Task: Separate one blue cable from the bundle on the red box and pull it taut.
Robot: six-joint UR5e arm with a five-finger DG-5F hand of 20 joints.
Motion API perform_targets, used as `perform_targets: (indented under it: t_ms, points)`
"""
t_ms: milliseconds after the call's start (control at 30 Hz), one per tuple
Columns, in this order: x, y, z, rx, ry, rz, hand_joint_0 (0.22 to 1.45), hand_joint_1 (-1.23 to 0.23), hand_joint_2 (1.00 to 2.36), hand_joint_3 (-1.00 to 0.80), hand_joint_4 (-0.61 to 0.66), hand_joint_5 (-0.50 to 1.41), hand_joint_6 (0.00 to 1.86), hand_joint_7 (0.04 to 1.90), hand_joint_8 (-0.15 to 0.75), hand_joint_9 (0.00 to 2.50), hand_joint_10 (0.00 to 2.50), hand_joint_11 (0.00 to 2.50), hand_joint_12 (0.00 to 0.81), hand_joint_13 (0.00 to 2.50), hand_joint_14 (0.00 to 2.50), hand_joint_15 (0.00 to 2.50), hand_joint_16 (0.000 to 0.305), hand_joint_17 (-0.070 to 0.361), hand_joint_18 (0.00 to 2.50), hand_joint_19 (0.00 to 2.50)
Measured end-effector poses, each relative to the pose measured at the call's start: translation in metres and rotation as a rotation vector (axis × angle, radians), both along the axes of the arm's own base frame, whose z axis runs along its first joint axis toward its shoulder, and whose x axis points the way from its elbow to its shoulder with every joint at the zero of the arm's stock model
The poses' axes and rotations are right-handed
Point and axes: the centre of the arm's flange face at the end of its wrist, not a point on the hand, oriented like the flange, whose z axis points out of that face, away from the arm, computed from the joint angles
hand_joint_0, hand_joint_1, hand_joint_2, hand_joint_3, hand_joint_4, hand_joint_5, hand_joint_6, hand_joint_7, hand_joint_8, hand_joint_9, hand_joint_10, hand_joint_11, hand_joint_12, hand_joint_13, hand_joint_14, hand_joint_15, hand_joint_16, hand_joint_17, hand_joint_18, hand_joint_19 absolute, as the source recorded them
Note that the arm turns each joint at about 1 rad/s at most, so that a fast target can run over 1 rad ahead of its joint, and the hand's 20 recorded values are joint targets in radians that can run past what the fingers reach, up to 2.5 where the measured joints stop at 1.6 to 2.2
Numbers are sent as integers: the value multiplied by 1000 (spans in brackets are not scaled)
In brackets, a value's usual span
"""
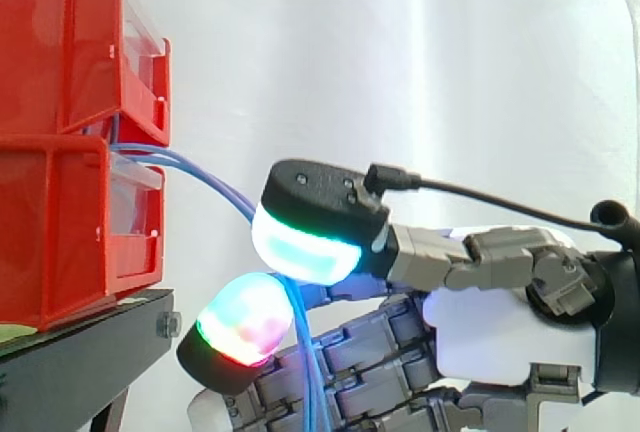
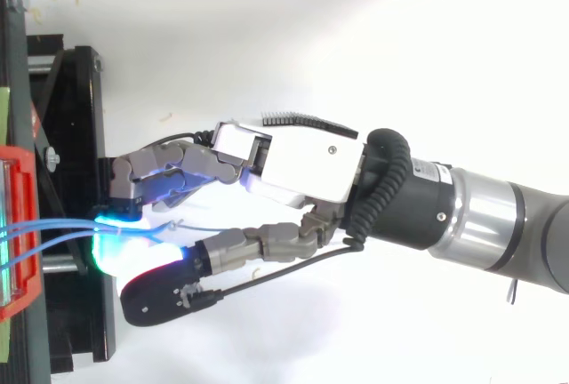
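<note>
1. Side view: we are looking at a stack of red plastic bins [image 1: 60, 202] sitting on a black metal stand [image 1: 80, 352] at left, with a white curtain [image 1: 400, 52] hanging behind.
2. We are tracing the thin blue cables [image 1: 215, 184] coming out from between the upper and lower bin and curving down to the right.
3. We are noting the grey-and-white robot hand [image 1: 500, 342] reaching in from the right with its fingers curled. Its thumb pad [image 1: 300, 247], glowing cyan and green, is sitting above the strands, and a finger pad [image 1: 245, 317], glowing red and green, is sitting below. The strands are passing between the two pads and dropping along the fingers.
4. Top view: we are seeing the hand [image 2: 302, 162] closing on the cables just beside the stand's edge, with strands running from the red bin into the glowing pads.
5. We are failing to tell whether the pinch is taking one strand or several.
</note>
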Motion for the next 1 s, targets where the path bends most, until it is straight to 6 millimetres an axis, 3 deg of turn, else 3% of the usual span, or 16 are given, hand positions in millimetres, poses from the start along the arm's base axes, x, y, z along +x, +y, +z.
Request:
perform_targets:
  t_ms: [200,700,833,1000]
  points:
    - [-2,0,12,1,-5,-1,519,-373,1000,-500,215,-92,525,1246,331,722,5,261,346,595,6,235,44,100,690,380]
    - [0,-1,23,6,-19,-5,598,-462,1006,-414,195,-88,500,1294,317,720,5,260,332,587,6,238,41,93,666,398]
    - [2,-2,27,7,-26,-7,631,-511,1011,-261,193,-85,500,1281,323,730,5,253,342,598,6,232,43,97,685,385]
    - [1,-6,38,8,-36,-12,642,-541,1011,-201,214,-87,501,1252,331,738,4,259,350,605,6,232,45,100,699,378]
